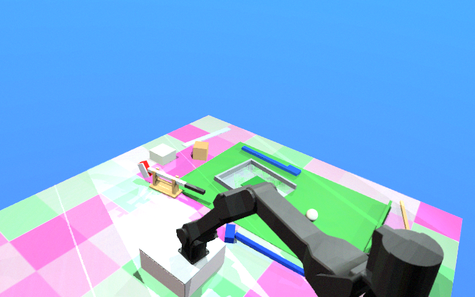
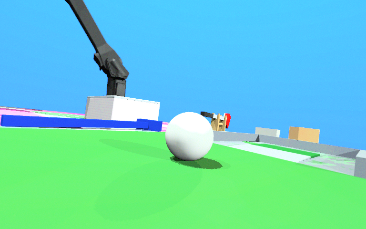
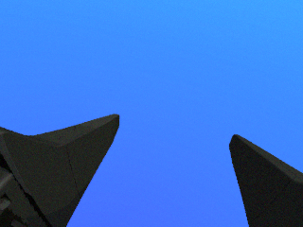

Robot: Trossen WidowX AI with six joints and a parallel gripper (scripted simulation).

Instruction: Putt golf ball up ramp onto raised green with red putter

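Observation:
The red putter (image 1: pixel 162 174) (image 2: pixel 228 120) rests across a wooden stand (image 1: pixel 164 190). Its red and white head is at the left in the top view, its black handle toward the green. The white golf ball (image 1: pixel 312 214) (image 2: pixel 189 136) sits on the green surface (image 1: pixel 336 203) (image 2: pixel 107 189). A grey-walled frame (image 1: pixel 273 174) (image 2: pixel 234 136) with a green patch inside lies beyond it. I cannot tell which part is the ramp or raised green. My gripper (image 3: pixel 176 130) is open, with only blue background between its fingers. Its fingers are not visible in either the top or the exterior view, away from putter and ball.
Blue rails (image 1: pixel 269 160) (image 2: pixel 67 121) flank the green, with a blue block (image 1: pixel 230 233) near one. The arm stands on a white box (image 1: pixel 206 273) (image 2: pixel 135 109). A tan block (image 1: pixel 200 151) (image 2: pixel 307 134) and a pale block (image 1: pixel 162 154) (image 2: pixel 267 132) stand beyond the putter.

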